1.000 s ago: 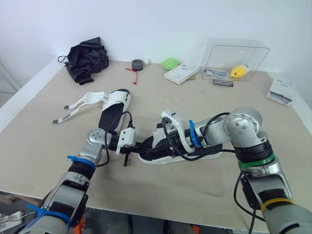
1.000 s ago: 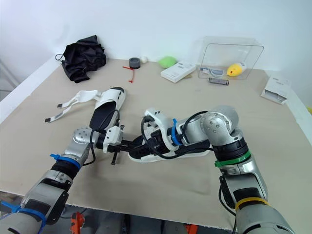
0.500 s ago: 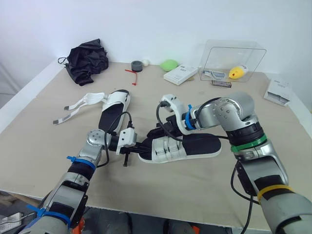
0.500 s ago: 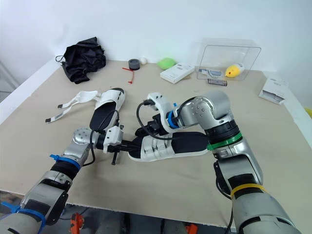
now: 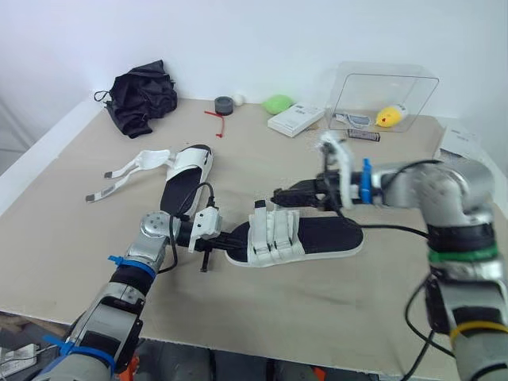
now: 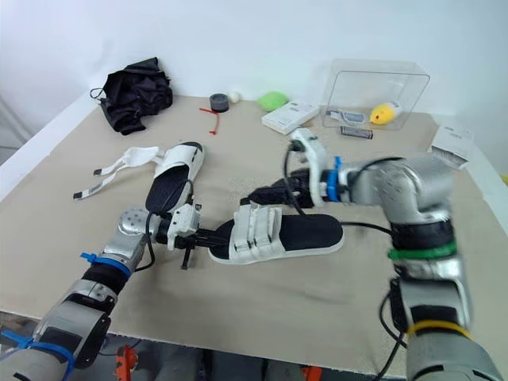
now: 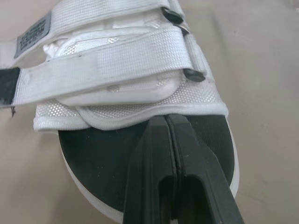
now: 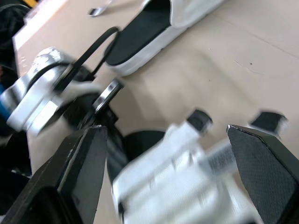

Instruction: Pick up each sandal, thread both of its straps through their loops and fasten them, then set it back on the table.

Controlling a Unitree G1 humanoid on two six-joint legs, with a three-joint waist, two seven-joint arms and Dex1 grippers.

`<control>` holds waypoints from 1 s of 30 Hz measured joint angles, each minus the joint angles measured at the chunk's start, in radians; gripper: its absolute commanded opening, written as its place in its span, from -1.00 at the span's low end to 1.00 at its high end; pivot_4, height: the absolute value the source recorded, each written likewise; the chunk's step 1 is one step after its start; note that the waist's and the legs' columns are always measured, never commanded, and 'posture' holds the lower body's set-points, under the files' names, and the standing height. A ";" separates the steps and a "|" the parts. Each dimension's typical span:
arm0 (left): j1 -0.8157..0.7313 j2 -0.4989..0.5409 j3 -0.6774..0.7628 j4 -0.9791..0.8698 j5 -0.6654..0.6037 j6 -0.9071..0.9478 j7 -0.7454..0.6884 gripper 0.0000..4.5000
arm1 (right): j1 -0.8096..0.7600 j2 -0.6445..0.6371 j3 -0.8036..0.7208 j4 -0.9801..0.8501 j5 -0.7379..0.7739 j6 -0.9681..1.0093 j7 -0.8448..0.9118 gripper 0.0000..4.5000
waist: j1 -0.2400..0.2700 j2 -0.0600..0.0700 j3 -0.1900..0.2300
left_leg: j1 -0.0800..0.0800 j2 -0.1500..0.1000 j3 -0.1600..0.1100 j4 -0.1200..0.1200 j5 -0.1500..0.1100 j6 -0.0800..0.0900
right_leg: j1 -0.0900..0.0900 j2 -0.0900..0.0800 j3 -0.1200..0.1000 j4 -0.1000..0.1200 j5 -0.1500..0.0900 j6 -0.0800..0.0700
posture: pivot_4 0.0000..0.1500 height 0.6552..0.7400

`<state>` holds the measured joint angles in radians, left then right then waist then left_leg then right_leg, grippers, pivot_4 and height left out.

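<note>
Left eye view lets us read the table (image 5: 262,317) from left to right. A black cloth (image 5: 141,97) lies at the far left corner. Nearer than it we see the unfastened sandal (image 5: 184,171), its loose straps (image 5: 127,169) trailing left across the table. Near the middle, our left gripper (image 5: 228,237) is clenched, with no gap between its fingers. Its tips lie on the black insole at the toe of the strapped sandal (image 5: 317,236). That sandal rests flat on the table, and both of its white straps (image 5: 272,234) are drawn across the upper. Just beyond it our right gripper (image 5: 284,194) hovers released, fingers spread wide and touching nothing. A clear box (image 5: 381,91) stands at the far right.
</note>
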<state>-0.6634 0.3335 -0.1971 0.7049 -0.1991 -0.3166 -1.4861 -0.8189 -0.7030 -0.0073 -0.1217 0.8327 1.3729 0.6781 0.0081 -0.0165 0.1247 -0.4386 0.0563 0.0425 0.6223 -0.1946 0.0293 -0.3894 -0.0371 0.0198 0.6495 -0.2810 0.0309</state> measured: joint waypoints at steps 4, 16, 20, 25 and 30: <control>0.002 -0.004 0.004 -0.079 -0.034 0.116 -0.013 -1.00 | 0.267 -0.149 -0.095 -0.181 0.016 -0.117 0.126 0.96 | 0.007 -0.002 0.006 | -0.006 -0.004 -0.003 0.002 0.000 0.000 | -0.001 -0.001 -0.005 0.000 -0.002 0.002 | 1.00 1.00; -0.035 0.054 0.022 -0.282 -0.090 0.263 -0.023 -1.00 | 0.542 -0.203 -0.142 -0.260 -0.043 -0.356 0.246 0.96 | -0.007 -0.004 0.030 | -0.005 0.002 -0.003 0.006 0.001 -0.004 | -0.003 0.008 -0.001 0.002 0.001 0.001 | 1.00 1.00; -0.011 0.145 0.076 -0.380 -0.127 0.321 -0.014 -1.00 | 0.559 -0.173 -0.084 -0.260 -0.054 -0.376 0.247 0.96 | -0.006 -0.003 0.032 | -0.005 0.004 -0.003 0.006 0.002 -0.007 | -0.003 0.010 -0.001 0.003 0.001 -0.001 | 1.00 1.00; 0.102 0.230 0.132 -0.529 -0.199 0.423 0.012 -1.00 | 0.555 -0.134 -0.016 -0.263 -0.078 -0.400 0.245 0.96 | -0.007 -0.004 0.033 | -0.004 0.007 -0.002 0.007 0.003 -0.011 | -0.003 0.011 0.000 0.003 0.002 -0.002 | 1.00 1.00; 0.207 0.280 0.223 -0.713 -0.319 0.556 0.078 -1.00 | 0.517 -0.085 0.039 -0.232 -0.102 -0.417 0.236 0.63 | -0.003 -0.004 0.034 | -0.004 0.008 -0.002 0.008 0.005 -0.017 | -0.003 0.012 0.000 0.005 0.003 -0.003 | 1.00 1.00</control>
<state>-0.4561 0.6137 0.0262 -0.0083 -0.5176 0.2392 -1.4086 -0.3024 -0.7883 0.0320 -0.3534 0.7304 0.9563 0.9141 0.0054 -0.0204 0.1587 -0.4424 0.0641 0.0405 0.6302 -0.1896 0.0126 -0.3925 -0.0251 0.0198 0.6542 -0.2776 0.0282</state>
